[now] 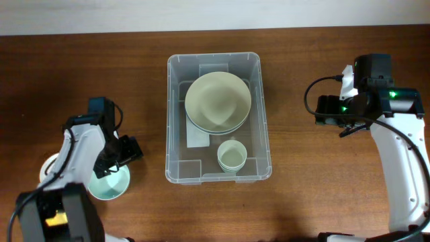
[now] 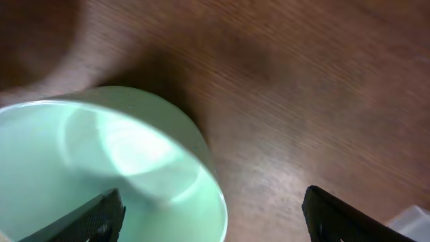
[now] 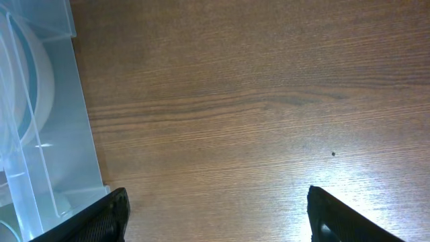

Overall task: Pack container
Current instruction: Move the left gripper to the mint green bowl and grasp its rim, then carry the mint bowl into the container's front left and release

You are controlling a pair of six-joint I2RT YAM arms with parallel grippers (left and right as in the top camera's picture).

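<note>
Left end effector: wide, astride glossy pale green round bowl rim; lower squarely, pinch.
Right end effector: wide, empty.

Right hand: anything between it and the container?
Nothing. Only bare wooden table separates the right hand from the container side wall, clearest in the right wrist view; overhead agrees.

Centre frame, the clear container holds a large pale bowl with a small cup just below it, the left gripper sits over the mint bowl at lower left, and the right gripper hangs above the wooden table at right.
</note>
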